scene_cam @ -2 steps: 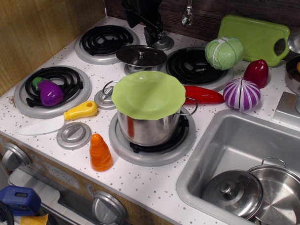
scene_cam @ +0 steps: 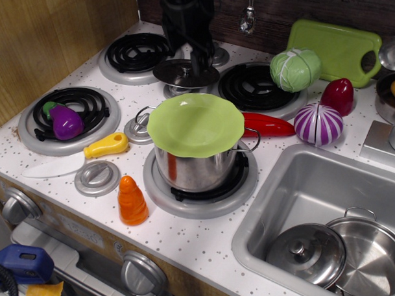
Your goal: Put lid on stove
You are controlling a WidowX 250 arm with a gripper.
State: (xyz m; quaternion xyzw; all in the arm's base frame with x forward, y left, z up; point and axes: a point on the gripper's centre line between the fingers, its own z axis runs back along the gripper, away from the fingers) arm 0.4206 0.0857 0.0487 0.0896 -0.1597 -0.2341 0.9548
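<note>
The lid (scene_cam: pixel 174 76), flat, dark and mirror-shiny, lies on the white speckled stove (scene_cam: pixel 207 242) in the gap between the two back burners. My black gripper (scene_cam: pixel 193 57) has come down onto the lid's middle and leaves the knob in view. Its fingers seem to stand just right of the knob, slightly apart, and the lid still rests on the stove. The back left burner (scene_cam: pixel 137 52) is bare. The back right burner (scene_cam: pixel 250 86) is bare.
A steel pot (scene_cam: pixel 192 171) under a lime-green wavy disc (scene_cam: pixel 195 122) sits on the front right burner. A purple eggplant (scene_cam: pixel 67 121) lies on the front left burner. A knife (scene_cam: pixel 74 159), carrot (scene_cam: pixel 132 201), red pepper (scene_cam: pixel 268 125), cabbage (scene_cam: pixel 294 69) and onion (scene_cam: pixel 318 123) lie around. The sink (scene_cam: pixel 296 177) holds a domed lid (scene_cam: pixel 305 254).
My gripper has moved down a little, to just right of the lid's knob. The lid has not moved.
</note>
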